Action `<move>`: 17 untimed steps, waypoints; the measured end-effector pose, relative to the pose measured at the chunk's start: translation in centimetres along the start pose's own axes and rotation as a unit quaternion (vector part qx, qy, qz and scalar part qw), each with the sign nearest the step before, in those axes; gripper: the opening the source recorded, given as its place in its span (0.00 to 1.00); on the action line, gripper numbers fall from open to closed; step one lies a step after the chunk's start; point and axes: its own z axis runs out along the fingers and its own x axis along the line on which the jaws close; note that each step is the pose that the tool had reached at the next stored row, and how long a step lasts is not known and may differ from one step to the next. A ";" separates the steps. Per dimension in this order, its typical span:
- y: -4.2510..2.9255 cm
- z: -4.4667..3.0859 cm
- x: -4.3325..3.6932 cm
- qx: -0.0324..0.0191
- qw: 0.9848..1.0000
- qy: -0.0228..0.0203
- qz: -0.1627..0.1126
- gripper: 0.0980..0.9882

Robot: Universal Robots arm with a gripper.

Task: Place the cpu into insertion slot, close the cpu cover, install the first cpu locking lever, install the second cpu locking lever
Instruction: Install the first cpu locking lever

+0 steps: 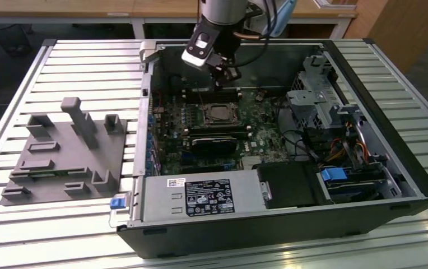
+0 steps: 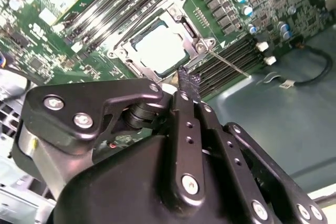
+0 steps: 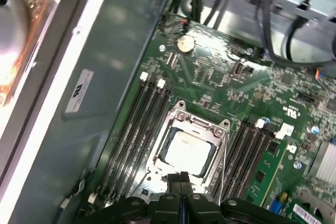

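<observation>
The fingers [image 3: 176,181] are pressed together with nothing between them, and the gripper [image 1: 225,85] hangs inside the open computer case [image 1: 274,230], just above the green board [image 3: 220,77]. Near the fingertips the chip [image 3: 188,153] lies flat in its socket [image 2: 122,53], between the rows of memory slots [image 3: 134,124]. The metal cover [image 3: 201,124] lies down around it, and a thin lever [image 2: 226,61] runs beside one edge.

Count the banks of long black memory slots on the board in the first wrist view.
2. One bank runs beside the cpu on the side nearer the case wall; the other bank lies on the cpu's opposite side. Others may be hidden.
</observation>
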 end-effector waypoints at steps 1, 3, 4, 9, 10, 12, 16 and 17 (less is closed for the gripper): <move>0.00 0.00 0.00 0.000 1.000 0.000 -0.007 0.01; 0.00 0.00 0.00 0.001 1.000 0.001 -0.021 0.01; 0.00 0.00 0.00 0.001 1.000 0.001 -0.027 0.01; 0.00 0.00 0.00 0.003 0.998 0.002 -0.056 0.01; 0.00 0.00 0.00 0.003 0.998 0.002 -0.063 0.01; 0.00 0.00 0.00 0.004 0.997 0.003 -0.077 0.01; 0.00 0.00 0.00 0.006 0.994 0.004 -0.109 0.01; 0.00 0.00 0.00 0.006 0.993 0.004 -0.117 0.01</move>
